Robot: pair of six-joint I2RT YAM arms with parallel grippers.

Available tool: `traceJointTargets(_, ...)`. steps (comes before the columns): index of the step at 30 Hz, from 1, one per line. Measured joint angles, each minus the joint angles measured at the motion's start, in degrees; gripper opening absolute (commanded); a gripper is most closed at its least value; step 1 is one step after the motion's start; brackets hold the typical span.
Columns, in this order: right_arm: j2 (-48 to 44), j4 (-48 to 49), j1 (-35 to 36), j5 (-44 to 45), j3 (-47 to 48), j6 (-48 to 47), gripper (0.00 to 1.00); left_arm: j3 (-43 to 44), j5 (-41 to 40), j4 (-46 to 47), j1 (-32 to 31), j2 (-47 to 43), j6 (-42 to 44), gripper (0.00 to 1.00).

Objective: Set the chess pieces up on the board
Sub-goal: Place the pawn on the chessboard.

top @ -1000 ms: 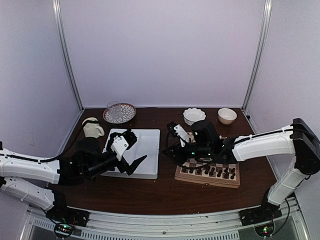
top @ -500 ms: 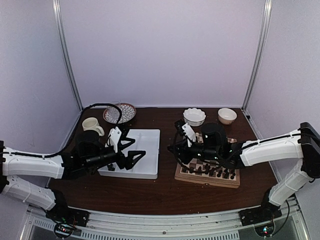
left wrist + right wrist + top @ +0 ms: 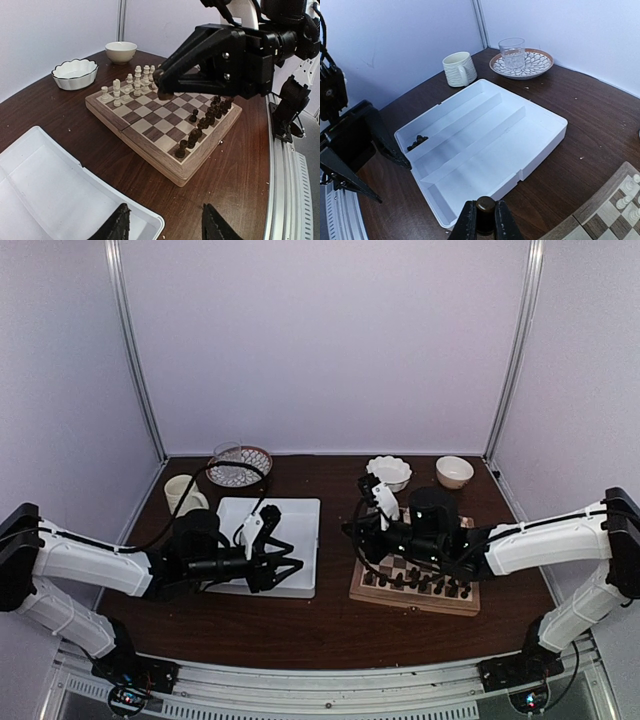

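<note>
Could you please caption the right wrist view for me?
Dark chess piece pinched in the right gripper, white tray ahead.

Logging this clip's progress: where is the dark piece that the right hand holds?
Right wrist view: the dark piece is pinched between the right hand's fingertips, in the air near the board's edge that faces the white tray.

From where I stand, nothing in view can be read. The board (image 3: 150, 127) shows only its plain checks, with no letters or numbers along its border. The white tray (image 3: 545, 140) and the ribbed mug (image 3: 457, 70) show no print or brand mark. If there are any marks on the arms, they are too small to make out.
</note>
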Motion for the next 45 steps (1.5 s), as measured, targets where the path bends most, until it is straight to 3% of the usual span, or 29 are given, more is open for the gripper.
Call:
traceJointTargets(8, -0.24, -2.60, -0.02, 13.97, -1.11, 0.07, 0.05, 0.63, 0.20, -0.15, 0.00, 0.98, 0.04, 0.47)
traceJointTargets(13, 0.96, -0.87, -0.17, 18.23, -4.48, -0.96, 0.01, 1.07, 0.20, -0.22, 0.00, 0.98, 0.07, 0.47)
traceJointTargets(30, 9.40, -8.81, -6.80, 9.38, 0.68, -2.47, 0.06, 2.03, 0.94, -1.46, 0.00, 2.75, 0.11, 0.46)
traceJointTargets(45, 12.87, -13.75, -8.17, 8.35, 4.59, -4.11, 0.07, 2.69, 1.46, -2.10, 0.00, 3.32, -0.02, 0.46)
